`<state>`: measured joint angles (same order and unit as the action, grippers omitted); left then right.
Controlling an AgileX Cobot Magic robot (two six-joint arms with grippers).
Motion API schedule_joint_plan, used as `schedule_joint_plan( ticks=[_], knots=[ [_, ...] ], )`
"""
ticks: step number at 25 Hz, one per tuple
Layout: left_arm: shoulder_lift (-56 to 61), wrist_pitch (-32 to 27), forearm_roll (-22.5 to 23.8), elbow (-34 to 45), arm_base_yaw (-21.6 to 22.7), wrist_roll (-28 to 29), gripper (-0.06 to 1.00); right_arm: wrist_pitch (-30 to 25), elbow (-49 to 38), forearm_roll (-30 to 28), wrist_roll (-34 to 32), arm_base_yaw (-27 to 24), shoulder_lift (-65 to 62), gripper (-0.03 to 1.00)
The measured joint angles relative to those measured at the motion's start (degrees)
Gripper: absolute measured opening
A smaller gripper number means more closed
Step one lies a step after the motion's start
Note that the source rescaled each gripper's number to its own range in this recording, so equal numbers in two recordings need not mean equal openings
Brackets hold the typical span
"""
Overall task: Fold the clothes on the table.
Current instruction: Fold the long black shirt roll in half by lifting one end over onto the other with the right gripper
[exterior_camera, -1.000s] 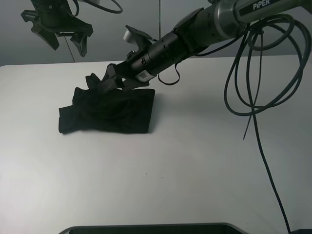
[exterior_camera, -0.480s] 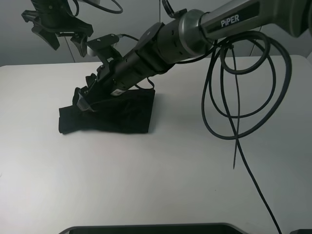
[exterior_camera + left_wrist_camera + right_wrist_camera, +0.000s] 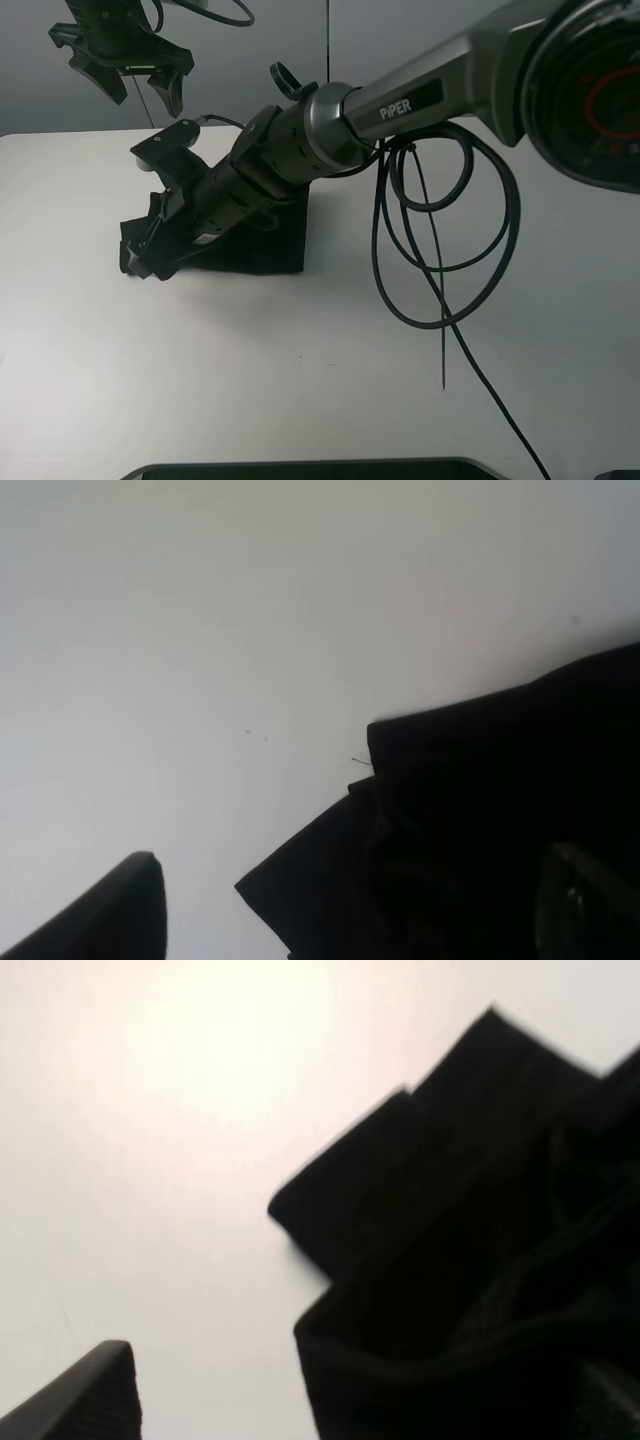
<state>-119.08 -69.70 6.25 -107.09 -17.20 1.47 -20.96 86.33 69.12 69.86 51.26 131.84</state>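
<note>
Shirt (image 3: 270, 235) bunched into a rough dark slab on the white desk (image 3: 330, 380), long axis running across the exterior view, print not visible from any angle. Right pincer (image 3: 148, 258) reached across the middle, low over the slab's left end, jaws spread wide around nothing, one dark fingertip (image 3: 85, 1395) showing against bare desk in its wrist view. Cloth (image 3: 470, 1250) directly beneath and ahead of that pincer, a folded corner poking out toward the open desk just beyond the jaws. Contact with the fabric not clear; blurred and too dark to tell.

Left pincer (image 3: 135, 85) hanging high, well above and behind the shirt's far left end, jaws also wide and empty, looking down on a corner of the cloth (image 3: 480, 820) below.

Nearer by far: the right arm, lying along the slab's long axis. Probably a matter of dropping onto the left edge and closing there. Folding looks partly done but lumpy, edges uneven.
</note>
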Motion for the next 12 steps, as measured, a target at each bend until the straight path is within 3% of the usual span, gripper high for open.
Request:
schedule_joint_plan(
  ticks=[12],
  knots=[
    [0.0,0.0,0.0,0.0,0.0,-0.2,0.96,2.3,1.2,0.4,-4.0,0.0,0.0,0.86]
  ],
)
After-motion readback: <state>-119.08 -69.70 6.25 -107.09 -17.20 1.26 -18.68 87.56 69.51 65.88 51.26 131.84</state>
